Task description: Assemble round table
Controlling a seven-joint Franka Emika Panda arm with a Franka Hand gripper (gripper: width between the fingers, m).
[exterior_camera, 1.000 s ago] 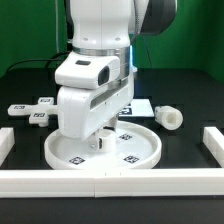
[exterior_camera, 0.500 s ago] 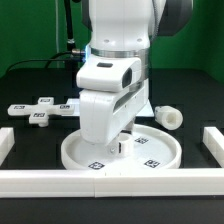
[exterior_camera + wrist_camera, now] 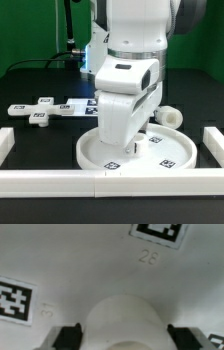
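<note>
Since the round disc (image 3: 186,150) is moulded white plastic, I judge it light and stiff, with a smooth face that would slide readily over the bench (image 3: 25,90) and slip out of a loose grip. It lies flat directly beneath the hand (image 3: 126,335), rimmed face up, with small tagged squares on it. In the wrist view a raised rounded boss (image 3: 125,314) on the disc sits between the two dark fingers (image 3: 68,336). They are spread fairly wide and stand close on either side of it; I cannot tell whether they actually press on it. That boss looks the sensible hold: thick, seemingly near the middle, and narrow enough for the hand, whereas the broad face gives nothing to pinch. A hold near the centre should also keep the disc from swinging. The short post (image 3: 170,116) lies just beyond the disc, off the hand's side toward the exterior view's right. The cross-shaped piece (image 3: 38,108) rests well away on the opposite side.
</note>
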